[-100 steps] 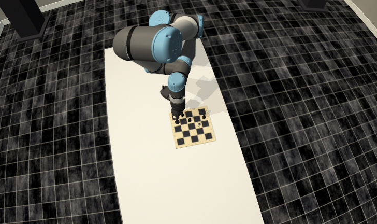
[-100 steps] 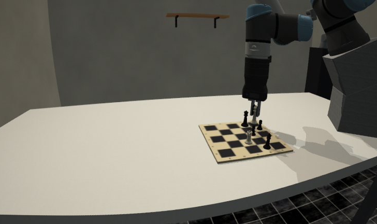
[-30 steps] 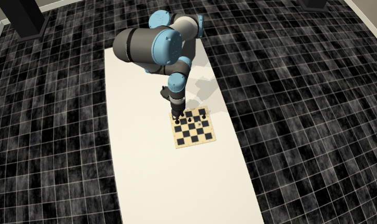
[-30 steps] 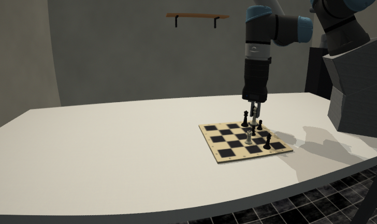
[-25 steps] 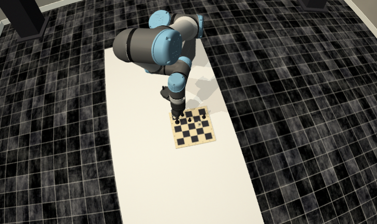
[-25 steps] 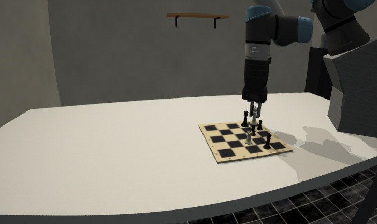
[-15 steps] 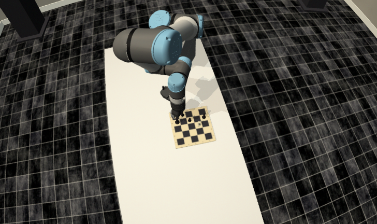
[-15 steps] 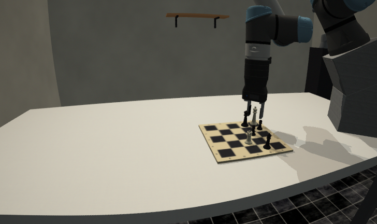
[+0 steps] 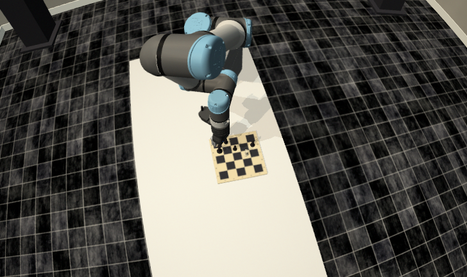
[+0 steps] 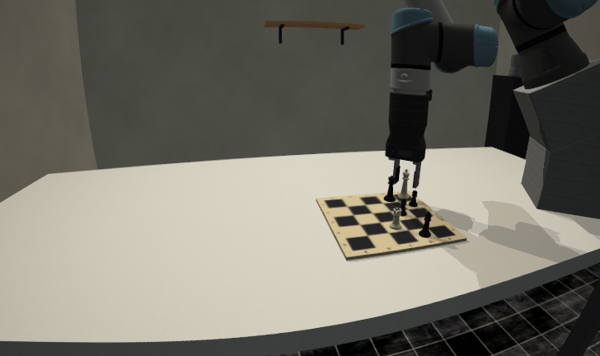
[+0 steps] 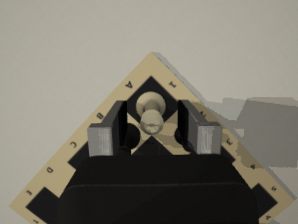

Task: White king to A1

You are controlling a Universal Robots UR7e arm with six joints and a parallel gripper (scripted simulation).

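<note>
Claw (image 9: 215,145) (image 10: 405,182) (image 11: 152,114) had its fingers well apart, nothing clamped. White king (image 10: 405,185) (image 11: 151,107) stood upright between them, a gap on either side, base on the dark A1 corner of the chessboard (image 9: 224,177) (image 10: 353,255) (image 11: 151,64). Likely a release: king looked placed, fingers spread to free it. Claw sat cornerwise to the board, probably to fit past two close neighbours, a tall black piece (image 9: 219,151) (image 10: 389,191) and a black pawn (image 9: 225,141) (image 10: 414,199). Next move: straight up, since any sideways drift could have tipped one.
</note>
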